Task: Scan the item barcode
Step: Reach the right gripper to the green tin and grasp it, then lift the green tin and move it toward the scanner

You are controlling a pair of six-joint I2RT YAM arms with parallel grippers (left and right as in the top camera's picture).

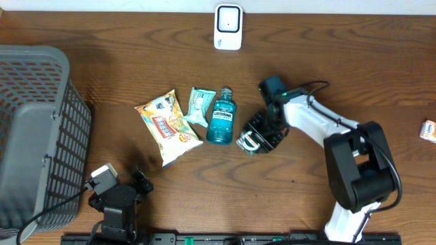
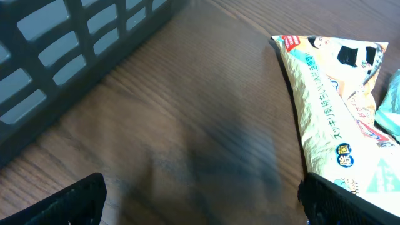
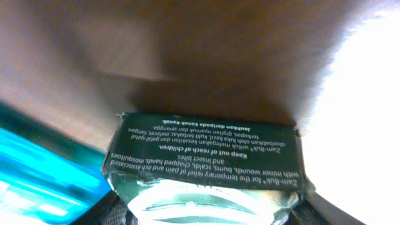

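Overhead, item: Zam-Buk box (image 1: 246, 143) on tabletop (image 1: 306, 68), just right of Listerine bottle (image 1: 221, 119), under right end effector (image 1: 256, 137)
Overhead, scanner: white scanner unit (image 1: 228, 27) at far edge, well apart from box
Left wrist, left end effector (image 2: 203, 203): fingers wide apart, nothing between; snack bag (image 2: 331, 106) at right, grey basket (image 2: 56, 56) upper left
Right wrist, grip: fingers clamped on both sides of Zam-Buk box, printed face toward camera

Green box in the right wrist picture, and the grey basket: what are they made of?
The green box looks like thin printed cardboard, maybe a little glossy: it has flat faces, straight folded edges and tiny white print. The grey basket seems to be matte moulded plastic: its walls are one even grey with a regular grid of holes.
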